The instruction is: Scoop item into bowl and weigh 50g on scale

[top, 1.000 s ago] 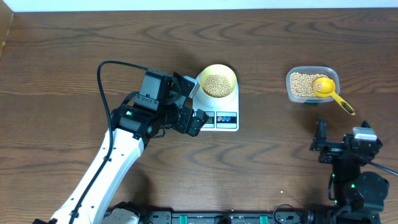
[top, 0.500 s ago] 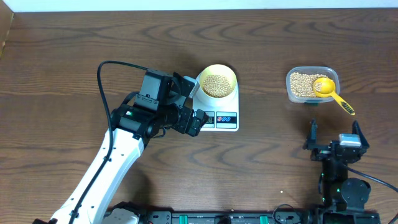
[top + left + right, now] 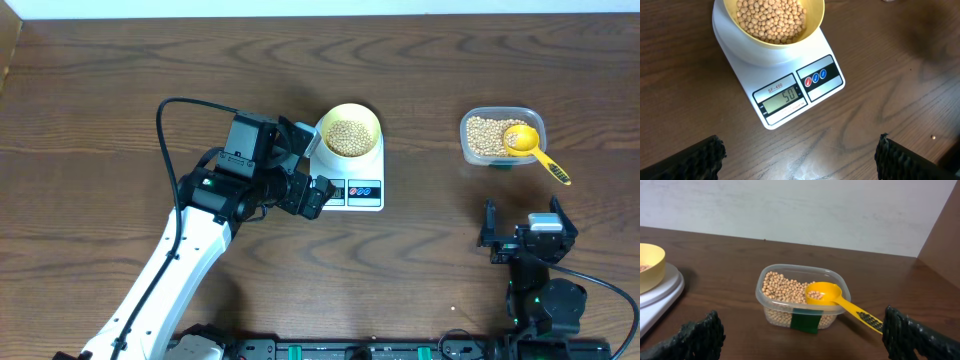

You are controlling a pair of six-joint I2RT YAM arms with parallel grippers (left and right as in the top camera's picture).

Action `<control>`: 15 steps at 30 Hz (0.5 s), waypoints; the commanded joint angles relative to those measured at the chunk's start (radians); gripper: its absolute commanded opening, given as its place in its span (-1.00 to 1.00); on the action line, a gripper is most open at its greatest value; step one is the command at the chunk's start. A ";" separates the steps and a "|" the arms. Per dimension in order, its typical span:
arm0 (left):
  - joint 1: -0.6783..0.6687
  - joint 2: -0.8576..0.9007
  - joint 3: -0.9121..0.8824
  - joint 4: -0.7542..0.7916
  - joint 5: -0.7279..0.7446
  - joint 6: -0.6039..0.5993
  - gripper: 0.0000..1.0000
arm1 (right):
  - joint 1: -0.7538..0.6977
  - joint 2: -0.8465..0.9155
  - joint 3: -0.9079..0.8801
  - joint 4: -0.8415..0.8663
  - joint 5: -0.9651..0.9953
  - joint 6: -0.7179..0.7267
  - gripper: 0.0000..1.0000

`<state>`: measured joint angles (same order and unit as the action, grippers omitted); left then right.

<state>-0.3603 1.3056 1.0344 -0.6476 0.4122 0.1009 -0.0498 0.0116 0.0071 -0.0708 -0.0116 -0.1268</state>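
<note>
Beans [image 3: 771,19] filling yellow bowl [image 3: 813,29], on white scale [image 3: 830,89]

Even soft light w/ faint glare on table [image 3: 807,167] in left wrist view, pics sharp, shadows weak.

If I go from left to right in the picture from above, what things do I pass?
left arm → scale → clear tub

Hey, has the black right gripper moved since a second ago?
Yes. In the overhead view, the black right gripper has slid left in the picture and slightly toward the robot's base, away from the clear rectangular plastic tub, which stayed put.
</note>
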 commanded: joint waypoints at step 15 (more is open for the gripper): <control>-0.001 0.002 0.000 -0.002 -0.006 -0.005 0.96 | 0.037 -0.006 -0.002 -0.007 0.002 -0.002 0.99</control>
<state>-0.3603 1.3056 1.0344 -0.6476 0.4122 0.1009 -0.0219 0.0116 0.0071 -0.0711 -0.0113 -0.1268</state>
